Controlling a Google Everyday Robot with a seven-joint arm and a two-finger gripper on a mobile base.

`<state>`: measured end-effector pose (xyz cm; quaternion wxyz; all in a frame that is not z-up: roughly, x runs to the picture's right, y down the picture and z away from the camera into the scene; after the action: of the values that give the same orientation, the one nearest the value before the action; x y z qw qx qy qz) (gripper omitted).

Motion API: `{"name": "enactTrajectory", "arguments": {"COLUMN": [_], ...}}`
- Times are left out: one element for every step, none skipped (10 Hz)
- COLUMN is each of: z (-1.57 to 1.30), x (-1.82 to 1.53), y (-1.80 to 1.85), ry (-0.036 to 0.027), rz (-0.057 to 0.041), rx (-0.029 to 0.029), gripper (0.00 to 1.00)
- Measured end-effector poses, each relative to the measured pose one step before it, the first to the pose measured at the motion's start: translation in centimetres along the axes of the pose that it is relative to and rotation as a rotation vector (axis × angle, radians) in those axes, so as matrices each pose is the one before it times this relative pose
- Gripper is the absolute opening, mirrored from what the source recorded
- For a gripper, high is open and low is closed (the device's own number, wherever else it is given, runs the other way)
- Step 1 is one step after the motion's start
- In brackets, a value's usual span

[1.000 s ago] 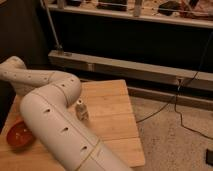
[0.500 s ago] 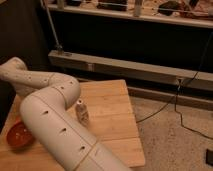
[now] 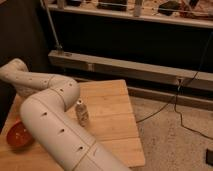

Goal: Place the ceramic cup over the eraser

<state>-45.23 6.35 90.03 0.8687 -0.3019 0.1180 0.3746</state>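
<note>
My white arm (image 3: 55, 125) rises from the bottom of the camera view. It bends at an elbow (image 3: 65, 90) and reaches left over the wooden table (image 3: 112, 102). The gripper is hidden past the arm's far-left end (image 3: 15, 72), so I cannot see it. The ceramic cup and the eraser are both out of view, perhaps behind the arm.
An orange-red bowl (image 3: 19, 135) sits at the table's left edge, partly behind the arm. A small pale upright object stands mid-table beside the arm. A metal ledge (image 3: 130, 70) runs behind, and a black cable (image 3: 165, 107) lies on the carpet at right.
</note>
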Motion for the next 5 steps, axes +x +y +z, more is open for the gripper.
{"name": "enactTrajectory", "arguments": {"z": [0.433, 0.083, -0.248, -1.046, -1.571], "x": [0.240, 0.119, 0.155, 0.059, 0.093], "y": [0.301, 0.065, -0.085, -0.429, -0.754], "ry": [0.01280, 0.00516, 0.00384, -0.00613, -0.01147], "rz": [-0.01512, -0.00528, -0.00687, -0.00051, 0.00305], "rx": [-0.01650, -0.00915, -0.00953, -0.00176, 0.00732], "gripper": [0.50, 0.42, 0.30, 0.19, 0.10]}}
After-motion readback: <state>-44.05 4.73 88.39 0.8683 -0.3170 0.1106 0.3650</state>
